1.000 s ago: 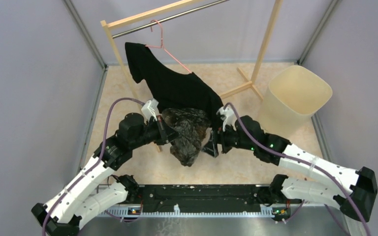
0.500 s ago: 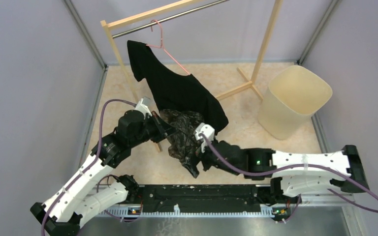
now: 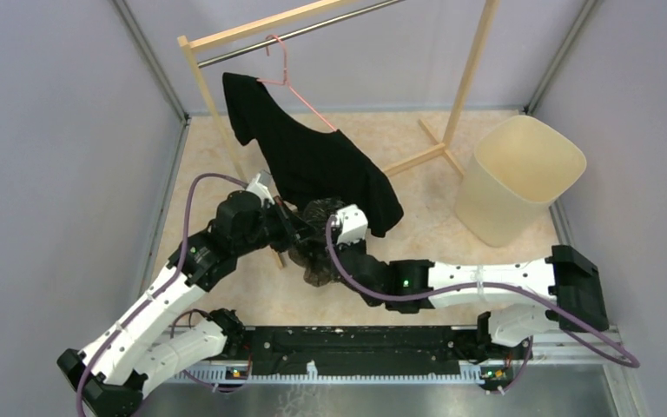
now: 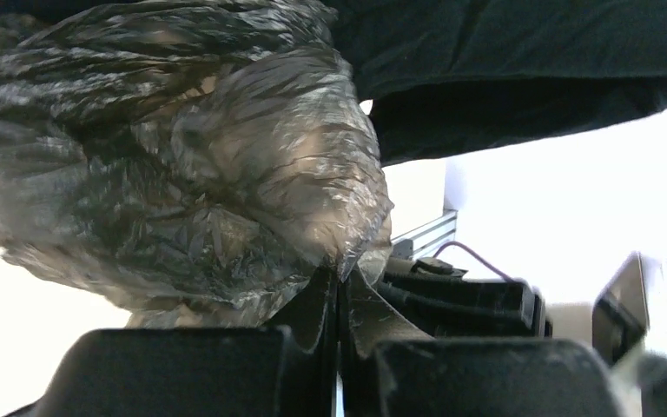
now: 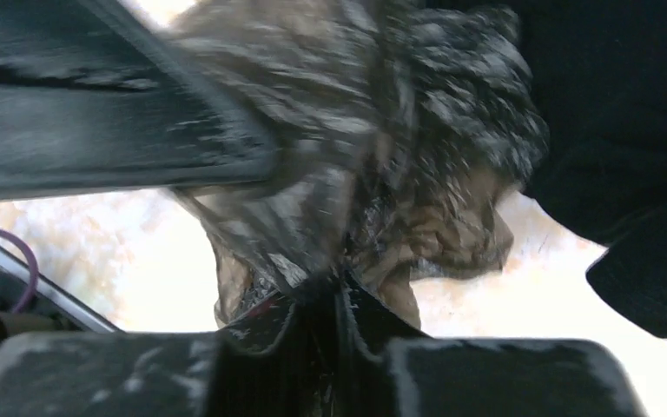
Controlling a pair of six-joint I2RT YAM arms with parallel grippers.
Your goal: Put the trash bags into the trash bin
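The left gripper (image 4: 339, 280) has its 2 fingers pressed together on a fold of the bag (image 4: 191, 174). The right gripper (image 5: 344, 285) is likewise clamped on the film (that view is blurred). The crumpled brown-grey bag hangs between the 2 grippers, just under the hem of a black shirt (image 3: 313, 161) on a wooden rack (image 3: 201, 82). The bin (image 3: 521, 178) stands upright, well apart at the right.

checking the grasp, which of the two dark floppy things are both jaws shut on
The glossy, wrinkled trash bag, not the matte black shirt hanging behind it.
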